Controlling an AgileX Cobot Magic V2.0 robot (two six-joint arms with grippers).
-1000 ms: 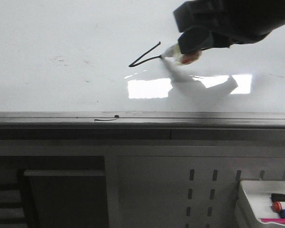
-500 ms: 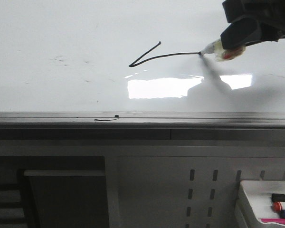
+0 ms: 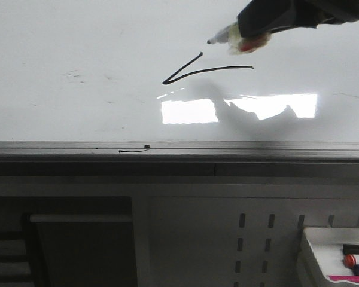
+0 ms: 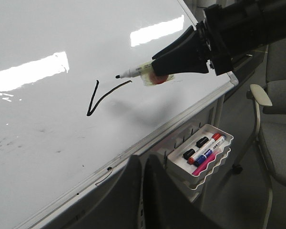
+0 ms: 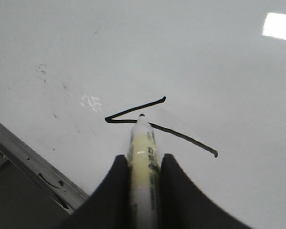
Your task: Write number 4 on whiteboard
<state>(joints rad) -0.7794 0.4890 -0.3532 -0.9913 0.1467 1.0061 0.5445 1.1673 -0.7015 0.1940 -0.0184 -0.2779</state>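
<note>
My right gripper [image 5: 142, 191] has its jaws clamped on the marker [image 3: 227, 34], tip lifted clear of the whiteboard [image 3: 78, 36] so I can place the upright stroke that the number 4 [image 3: 203, 70] lacks; left jaws empty.

Whiteboard [image 3: 78, 36] is a glossy white worktop with a grey rail at 6 o'clock. On it: the number 4 [image 3: 194, 70], only two strokes so far, a short slant and a long bar; faint smudges at 9 o'clock; bright light reflections below the strokes.

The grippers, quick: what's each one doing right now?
Right gripper: closed on the black marker.
Left gripper: holding nothing.
</note>
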